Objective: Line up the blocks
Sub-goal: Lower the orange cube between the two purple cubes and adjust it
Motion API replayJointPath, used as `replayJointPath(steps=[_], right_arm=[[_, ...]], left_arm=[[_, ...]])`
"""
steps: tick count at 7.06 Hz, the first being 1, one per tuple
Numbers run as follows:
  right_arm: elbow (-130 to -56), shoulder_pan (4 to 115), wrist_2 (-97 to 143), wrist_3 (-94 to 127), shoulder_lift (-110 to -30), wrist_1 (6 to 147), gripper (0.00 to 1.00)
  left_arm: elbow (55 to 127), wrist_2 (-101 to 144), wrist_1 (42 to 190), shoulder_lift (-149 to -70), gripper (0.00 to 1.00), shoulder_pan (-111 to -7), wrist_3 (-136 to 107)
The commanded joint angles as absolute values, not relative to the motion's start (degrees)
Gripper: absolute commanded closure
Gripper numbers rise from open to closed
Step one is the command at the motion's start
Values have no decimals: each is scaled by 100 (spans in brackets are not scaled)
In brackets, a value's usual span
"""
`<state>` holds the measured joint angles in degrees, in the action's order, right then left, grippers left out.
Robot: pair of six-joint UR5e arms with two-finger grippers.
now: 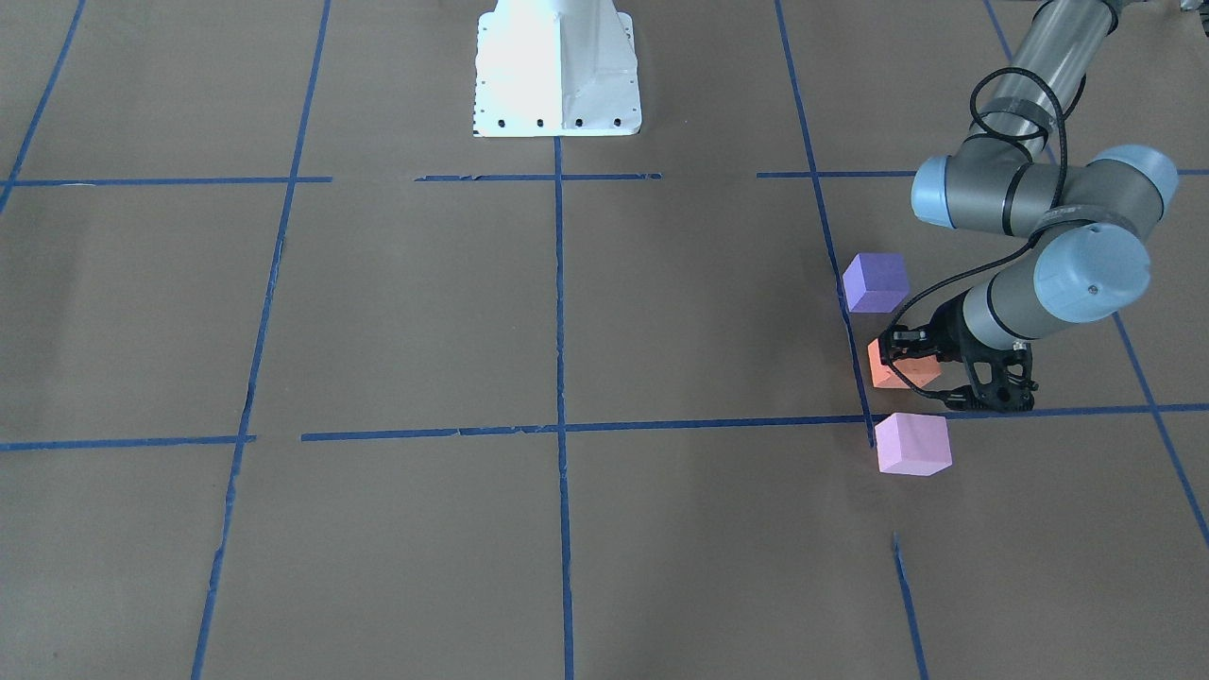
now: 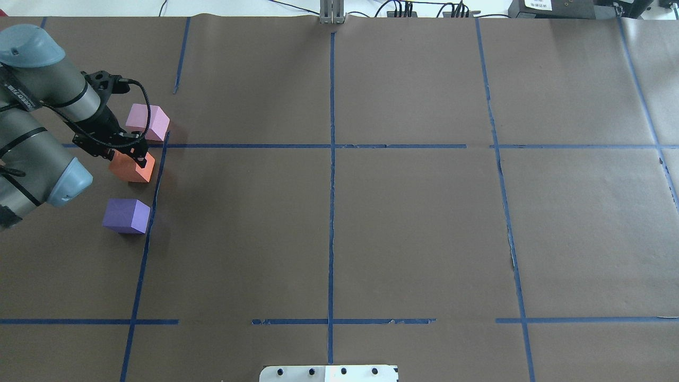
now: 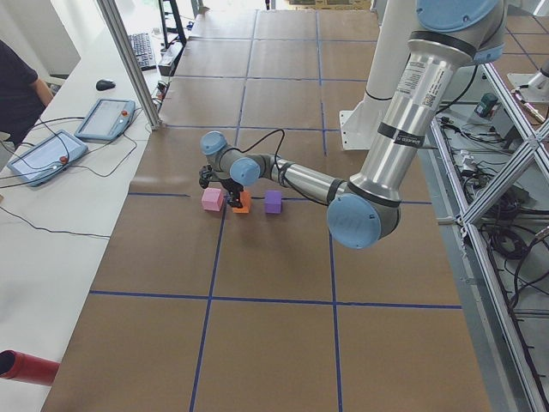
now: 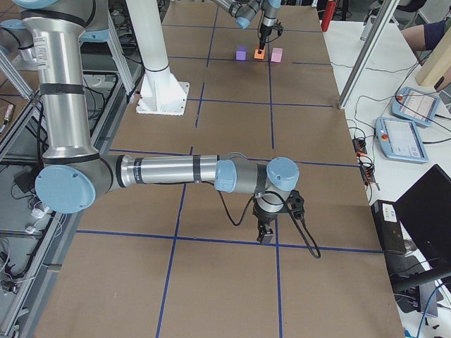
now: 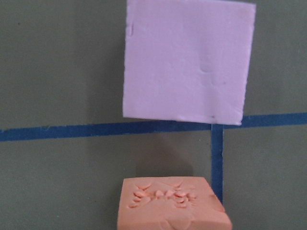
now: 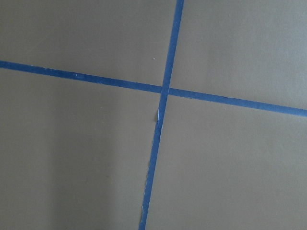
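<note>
Seen from behind the robot, the orange block (image 2: 132, 171) sits at the desk's (image 2: 398, 223) nine o'clock side, pink block (image 2: 148, 121) near its twelve, purple block (image 2: 126, 215) near its six, the left tool (image 2: 130, 155) straddling it, whether pinching I cannot tell, nor how wide the right tool (image 4: 266, 236) stands.

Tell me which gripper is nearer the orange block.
Left. The left gripper hangs directly over the orange block, low enough to reach it. The right gripper is far off on the robot's other side, with no block near it.
</note>
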<state>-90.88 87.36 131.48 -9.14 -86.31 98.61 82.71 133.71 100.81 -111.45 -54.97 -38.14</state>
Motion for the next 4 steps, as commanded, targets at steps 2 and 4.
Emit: replayJointPath(steps=[2, 4], right_arm=[[-9088, 8736, 13148, -914, -8631, 9861, 0], [-9088, 8736, 13148, -914, -8631, 9861, 0]], left_arm=[[8218, 13465, 10160, -11145, 34, -5493, -3814], [8218, 13561, 10169, -11110, 2, -5493, -3814]])
